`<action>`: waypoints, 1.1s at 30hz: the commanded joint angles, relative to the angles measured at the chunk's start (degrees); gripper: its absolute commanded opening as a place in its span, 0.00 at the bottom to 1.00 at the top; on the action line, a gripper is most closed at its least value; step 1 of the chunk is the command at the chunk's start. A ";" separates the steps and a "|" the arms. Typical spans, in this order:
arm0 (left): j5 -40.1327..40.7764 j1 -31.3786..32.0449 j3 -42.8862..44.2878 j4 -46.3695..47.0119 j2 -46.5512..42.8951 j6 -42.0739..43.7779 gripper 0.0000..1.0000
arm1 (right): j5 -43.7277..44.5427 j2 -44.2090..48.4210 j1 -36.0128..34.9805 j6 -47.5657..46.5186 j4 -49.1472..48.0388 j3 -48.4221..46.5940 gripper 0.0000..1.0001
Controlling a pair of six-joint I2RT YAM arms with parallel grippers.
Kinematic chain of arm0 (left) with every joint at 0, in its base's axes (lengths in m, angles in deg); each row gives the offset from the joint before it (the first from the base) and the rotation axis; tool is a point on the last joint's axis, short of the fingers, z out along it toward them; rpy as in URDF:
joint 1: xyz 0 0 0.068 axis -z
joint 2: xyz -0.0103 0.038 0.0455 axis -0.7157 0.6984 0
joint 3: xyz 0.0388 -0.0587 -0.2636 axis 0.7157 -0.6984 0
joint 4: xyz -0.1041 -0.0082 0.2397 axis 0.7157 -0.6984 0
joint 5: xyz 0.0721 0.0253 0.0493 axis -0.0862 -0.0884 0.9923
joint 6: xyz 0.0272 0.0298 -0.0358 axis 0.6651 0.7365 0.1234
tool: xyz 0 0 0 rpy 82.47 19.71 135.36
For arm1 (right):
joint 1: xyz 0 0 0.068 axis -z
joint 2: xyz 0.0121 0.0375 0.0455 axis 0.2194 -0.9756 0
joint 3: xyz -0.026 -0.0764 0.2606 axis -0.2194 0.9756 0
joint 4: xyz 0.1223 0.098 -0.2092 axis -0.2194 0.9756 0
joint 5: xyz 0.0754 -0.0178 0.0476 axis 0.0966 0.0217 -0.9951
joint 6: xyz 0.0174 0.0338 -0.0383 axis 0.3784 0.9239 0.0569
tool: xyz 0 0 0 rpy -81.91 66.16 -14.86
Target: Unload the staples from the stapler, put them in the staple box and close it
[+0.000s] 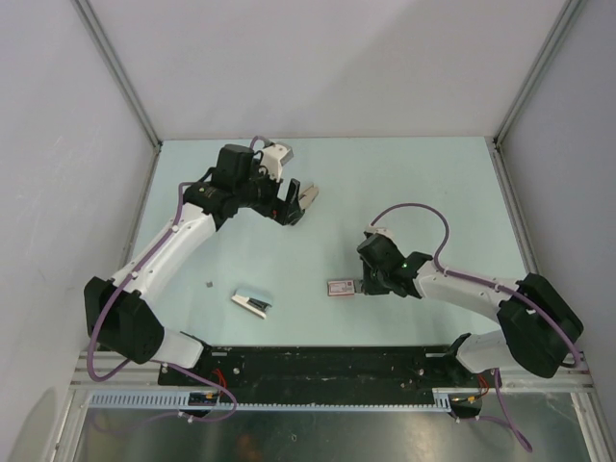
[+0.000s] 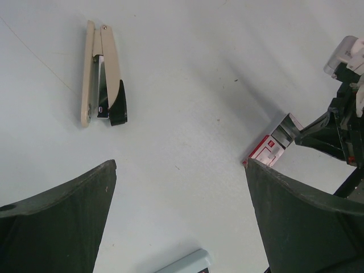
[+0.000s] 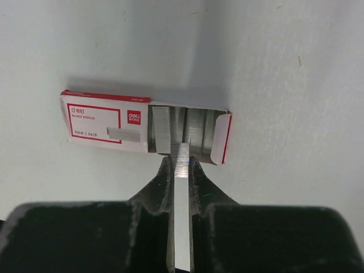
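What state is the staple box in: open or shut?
Open: the staple box sleeve is slid aside, exposing grey staple strips in its tray.

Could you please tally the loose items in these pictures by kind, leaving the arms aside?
stapler: 2
staple box: 1, lying open
staple strip clamped in the right gripper: 1
Total: 4, not counting the strips inside the box, which are packed too tightly to count.
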 commanded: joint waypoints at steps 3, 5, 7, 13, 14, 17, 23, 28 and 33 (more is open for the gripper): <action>-1.22 0.60 0.45 -0.16 -2.00 2.31 0.99 | 0.12 -1.40 0.87 -1.82 -1.44 -1.91 0.00; -1.08 0.63 0.48 -0.14 -1.89 2.35 1.00 | -0.07 -1.88 0.87 -2.03 -1.54 -2.16 0.00; -0.87 0.73 0.49 -0.09 -1.71 2.43 1.00 | -0.27 -2.20 0.90 -2.11 -1.63 -2.29 0.00; -0.81 0.83 0.48 -0.13 -1.72 2.50 0.99 | -0.66 -2.71 0.85 -2.48 -2.01 -2.48 0.00; -0.88 0.83 0.49 -0.13 -1.73 2.49 0.99 | -0.67 -2.74 0.93 -2.66 -2.12 -2.60 0.00; -0.93 0.82 0.45 -0.12 -1.71 2.54 0.99 | -0.54 -3.16 1.04 -3.09 -2.21 -3.03 0.00; -1.11 0.82 0.21 -0.08 -1.88 2.55 0.99 | -0.79 -4.03 2.01 -4.10 -2.23 -3.96 0.00; -1.10 0.82 0.36 -0.08 -1.95 2.60 0.99 | -0.99 -4.40 2.32 -4.55 -2.02 -4.43 0.00; -1.18 0.90 0.47 -0.09 -1.90 2.54 0.99 | -1.20 -4.96 2.38 -4.55 -1.94 -4.47 0.00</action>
